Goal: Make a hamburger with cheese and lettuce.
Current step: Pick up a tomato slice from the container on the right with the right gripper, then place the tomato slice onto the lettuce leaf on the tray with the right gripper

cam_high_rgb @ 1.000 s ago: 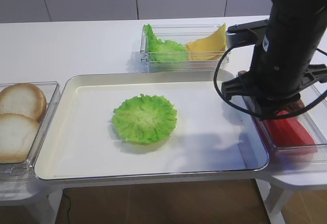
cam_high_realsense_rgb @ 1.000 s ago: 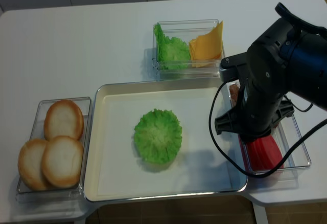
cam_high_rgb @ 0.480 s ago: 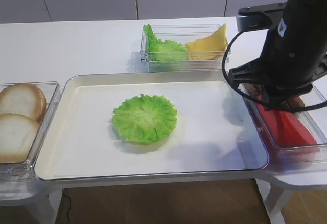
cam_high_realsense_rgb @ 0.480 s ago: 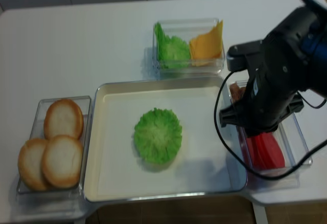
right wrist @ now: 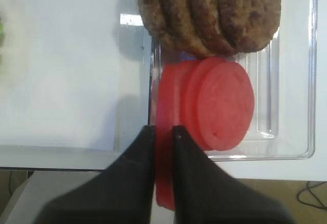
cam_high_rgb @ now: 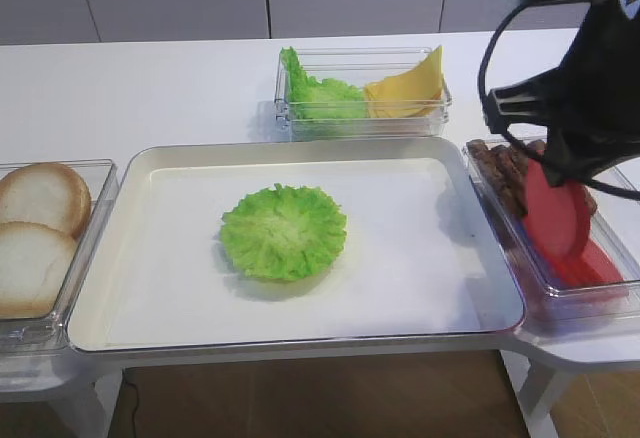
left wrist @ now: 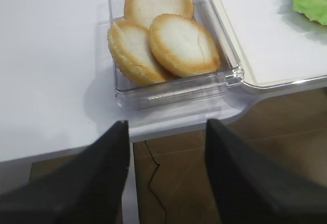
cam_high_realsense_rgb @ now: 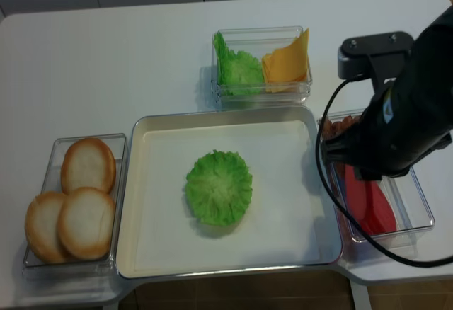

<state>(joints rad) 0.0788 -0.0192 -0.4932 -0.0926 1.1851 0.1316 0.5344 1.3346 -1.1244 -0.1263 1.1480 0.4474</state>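
Red tomato slice (right wrist: 162, 147) pinched in right end effector (right wrist: 159, 137), now lifted above its container (cam_high_rgb: 600, 293), left end effector (left wrist: 166, 132) half open.

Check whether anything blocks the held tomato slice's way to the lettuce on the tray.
Nothing visible does. The right gripper holds the tomato slice above its bin; the tray between it and the lettuce lies bare.

We see bright, even overhead lighting on the white tabletop (cam_high_rgb: 150, 88). Soft shadows fall beneath the lettuce (cam_high_rgb: 284, 231) and beside the tray (cam_high_rgb: 300, 158) rim. In both wrist views the end effector fingers (right wrist: 127, 183) are blurred.
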